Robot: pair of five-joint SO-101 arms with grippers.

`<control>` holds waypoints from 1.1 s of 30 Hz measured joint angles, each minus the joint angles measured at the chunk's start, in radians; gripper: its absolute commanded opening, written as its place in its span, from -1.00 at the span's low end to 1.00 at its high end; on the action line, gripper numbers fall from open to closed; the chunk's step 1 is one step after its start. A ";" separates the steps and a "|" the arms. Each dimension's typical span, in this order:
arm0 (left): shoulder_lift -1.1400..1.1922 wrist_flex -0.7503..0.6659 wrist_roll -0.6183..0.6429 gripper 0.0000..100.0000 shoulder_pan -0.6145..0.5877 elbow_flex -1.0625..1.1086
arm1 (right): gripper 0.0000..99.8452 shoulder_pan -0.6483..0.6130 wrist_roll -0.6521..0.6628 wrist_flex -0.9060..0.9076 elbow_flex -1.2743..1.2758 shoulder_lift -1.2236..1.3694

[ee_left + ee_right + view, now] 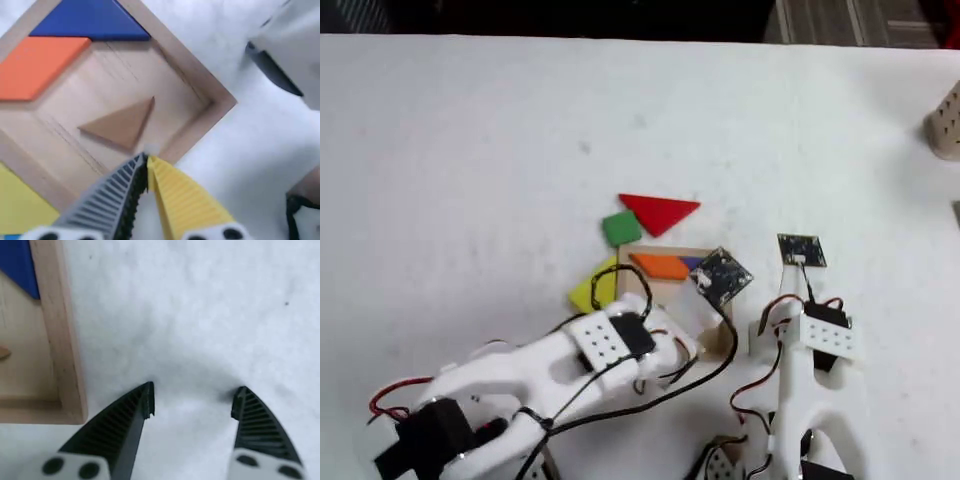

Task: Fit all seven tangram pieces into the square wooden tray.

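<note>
The square wooden tray [200,85] holds a blue triangle [90,20], an orange parallelogram [37,65] and a small wood-coloured triangle [120,125]. My left gripper [146,161] is shut and holds nothing, its tips just above the tray's inner rim next to the wooden triangle. A yellow piece [15,205] lies outside the tray, against its rim. In the high view a red triangle [660,212] and a green square [621,228] lie on the table beyond the tray [650,250]. My right gripper [195,400] stands open over bare table beside the tray's corner [60,340].
The left arm [590,350] lies across the near half of the tray in the high view. The right arm [815,345] stands close beside it. A beige perforated object [945,125] sits at the table's far right edge. White table stretches to the left and back.
</note>
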 measured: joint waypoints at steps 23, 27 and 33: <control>0.347 0.021 0.000 -0.96 -0.141 -0.267 | -0.51 0.000 0.000 0.000 0.000 0.000; 0.347 0.021 0.000 -0.96 -0.141 -0.267 | -0.51 0.000 0.000 0.000 0.000 0.000; 0.267 0.049 0.000 -0.96 -0.130 -0.235 | -0.51 0.000 0.000 0.000 0.000 0.000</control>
